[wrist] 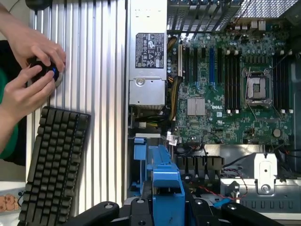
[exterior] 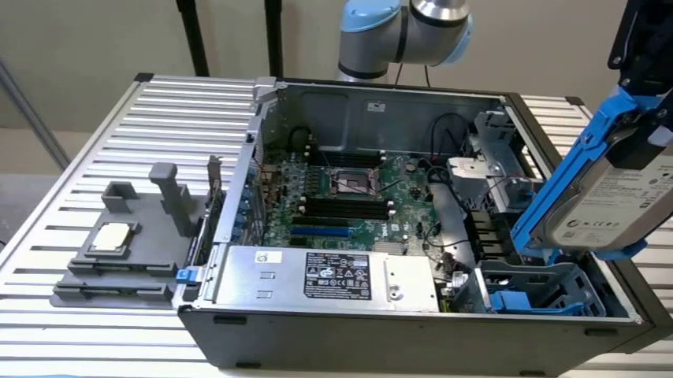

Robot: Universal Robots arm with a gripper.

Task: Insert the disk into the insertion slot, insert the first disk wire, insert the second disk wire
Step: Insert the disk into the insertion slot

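Your tool (wrist: 165,209) is clamped on the disk (exterior: 620,201). In the wrist view you can see the black fingers (wrist: 141,214) pressed on either side of the bright blue carrier frame (exterior: 568,169).

The disk itself is a flat silver-grey rectangle. It has a white printed label with small dark text and a barcode-ish strip, and the blue plastic frame wraps its edges.

In the exterior view it's up in the air at the view's right, over the corner of the open PC case (exterior: 421,346). It's standing on edge and leaning, with the label side facing the camera.

The lower end hangs just above the insertion slot (exterior: 552,285), not in it yet. The slot is the boxy grey-blue cage with blue clips in the case's near corner, on the exterior view's right. It sits beside the silver power-supply box (exterior: 315,276) with the black label. The green motherboard (exterior: 347,189) lies behind those two.

The whole case sits on the slatted metal counter (exterior: 179,110).

In the wrist view, your hands (wrist: 28,70) are cupped around a small round controller (wrist: 48,71) on the counter. A dark keyboard (wrist: 56,160) is just beside them.
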